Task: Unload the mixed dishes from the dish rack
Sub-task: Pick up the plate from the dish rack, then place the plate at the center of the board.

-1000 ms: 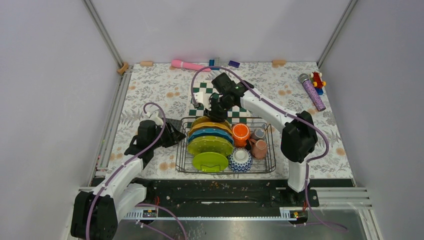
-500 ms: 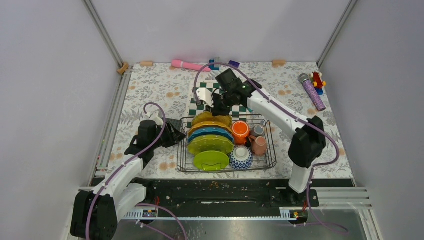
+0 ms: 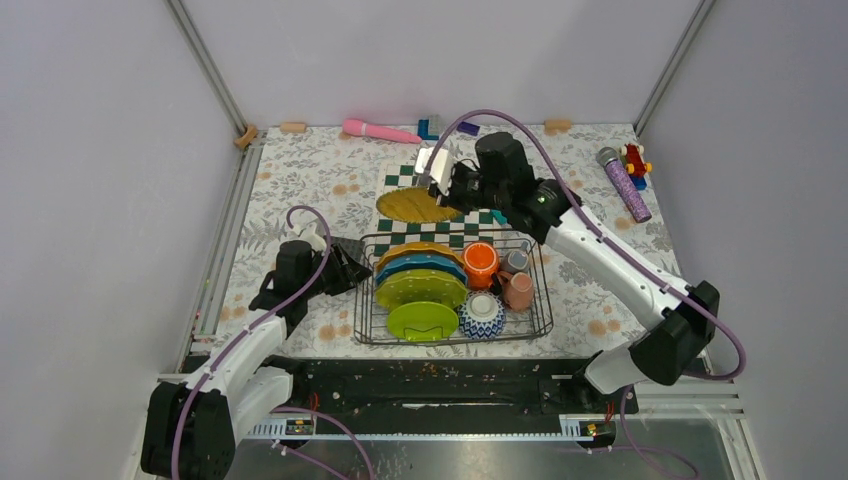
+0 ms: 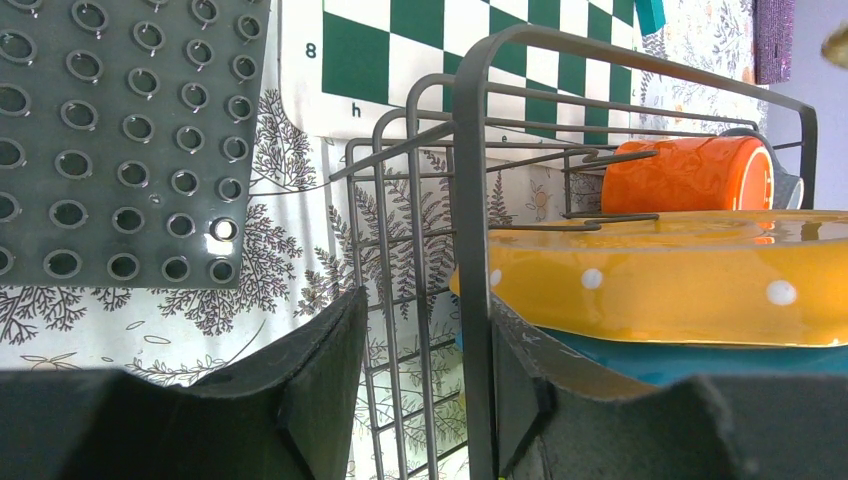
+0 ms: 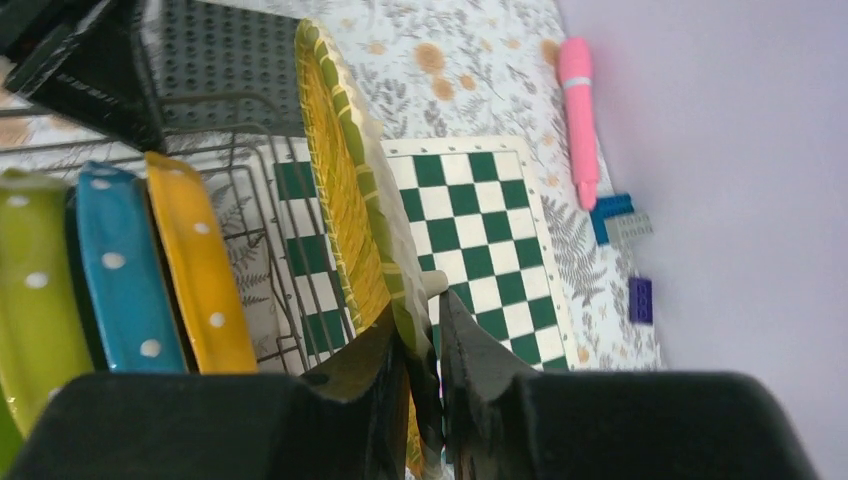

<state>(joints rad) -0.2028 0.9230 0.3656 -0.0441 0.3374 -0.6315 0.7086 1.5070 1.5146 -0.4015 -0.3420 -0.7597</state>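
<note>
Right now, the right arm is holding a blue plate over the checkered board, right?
No, the plate in the right gripper is yellow, not blue. It is held over the checkered board, as the top external view shows.

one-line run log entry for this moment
phase: unloading | right end effector: shut on yellow plate over checkered board | left end effector: open, astride dish rack rim

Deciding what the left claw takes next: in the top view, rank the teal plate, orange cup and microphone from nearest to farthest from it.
1. Teal plate, in the rack's left half, beside the left claw.
2. Orange cup, rack's right half.
3. Microphone, far right, outside the rack.
</note>
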